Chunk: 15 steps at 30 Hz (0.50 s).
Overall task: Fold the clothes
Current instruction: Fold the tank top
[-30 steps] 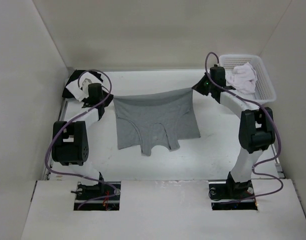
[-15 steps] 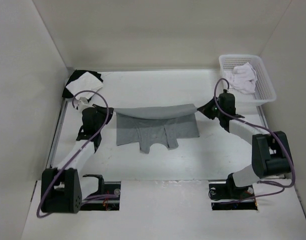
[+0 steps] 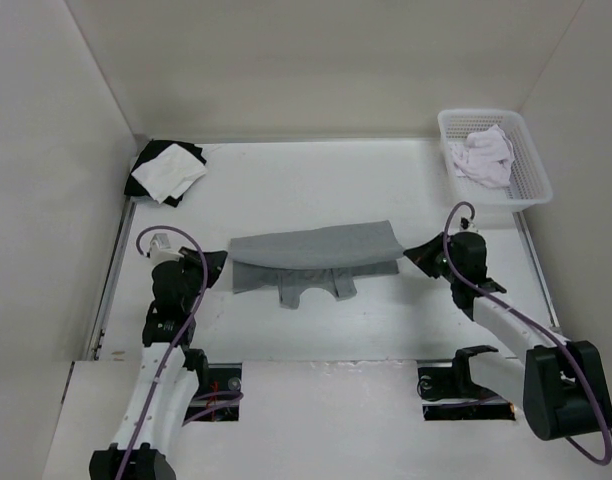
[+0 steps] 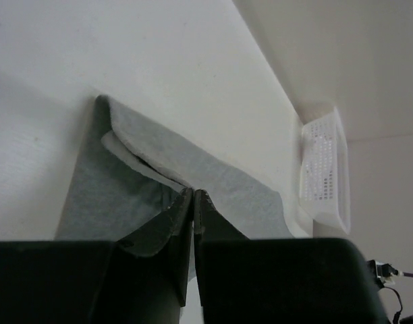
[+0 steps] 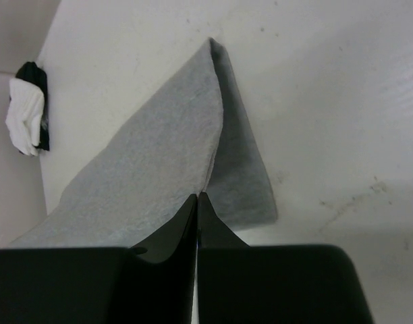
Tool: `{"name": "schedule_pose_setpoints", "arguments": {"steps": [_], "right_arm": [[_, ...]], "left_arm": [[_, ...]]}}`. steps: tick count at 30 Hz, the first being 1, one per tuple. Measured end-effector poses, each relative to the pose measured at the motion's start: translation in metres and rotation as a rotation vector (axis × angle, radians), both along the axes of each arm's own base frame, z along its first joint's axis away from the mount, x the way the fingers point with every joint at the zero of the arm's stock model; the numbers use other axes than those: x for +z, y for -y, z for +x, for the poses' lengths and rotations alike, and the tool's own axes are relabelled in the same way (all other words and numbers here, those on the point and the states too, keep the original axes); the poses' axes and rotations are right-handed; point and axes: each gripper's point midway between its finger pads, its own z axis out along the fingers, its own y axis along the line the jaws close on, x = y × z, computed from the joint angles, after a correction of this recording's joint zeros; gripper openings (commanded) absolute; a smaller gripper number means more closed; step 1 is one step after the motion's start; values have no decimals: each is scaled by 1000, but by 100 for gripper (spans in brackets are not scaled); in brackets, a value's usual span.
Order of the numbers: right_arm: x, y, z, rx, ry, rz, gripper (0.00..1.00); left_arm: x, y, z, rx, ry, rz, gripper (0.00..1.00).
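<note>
1. The left jaws are nearly closed, held slightly apart by the cloth between them. They pinch the left corner of the upper layer of the grey top (image 4: 193, 162).
2. The right jaws are closed to a thin line. In the right wrist view they grip the right corner of that same upper layer of the grey top (image 5: 152, 148).
3. The grey top (image 3: 316, 245) lies on the counter (image 3: 316, 190), stretched between the two pairs of jaws. It is doubled over itself. The upper layer runs as a band from one pair to the other, and the lower layer lies flat beneath it.
4. On the side nearer the arm bases, the lower layer sticks out past the band, showing its curved cut-outs.
5. Well beyond the right jaws and off to their right stands a white basket (image 3: 531, 175) holding a white cloth (image 3: 483, 155).
6. Well beyond the left jaws, at the far left of the counter, lies a black-and-white cloth pile (image 3: 166, 170), apart from the top.
</note>
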Motion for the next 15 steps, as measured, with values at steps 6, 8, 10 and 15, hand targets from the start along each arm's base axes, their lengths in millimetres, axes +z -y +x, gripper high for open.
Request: {"name": "schedule_pose_setpoints", "arguments": {"steps": [6,8,10,15], "right_arm": [[-34,7,-25,-27,-109,-15,30],[-41,10,-30,-39,-133,-21,41],[-45,13,-33,-53,-143,-31,47],[-51,19,-25,-86,-167,-65,48]], "left_arm": [[-47,-20,-23,75,-144,-6,19],[-54,-27,-26,105,-178,-11,22],[-59,-29,-27,115,-198,-12,22],[-63,-11,-24,55,-230,1,19]]}}
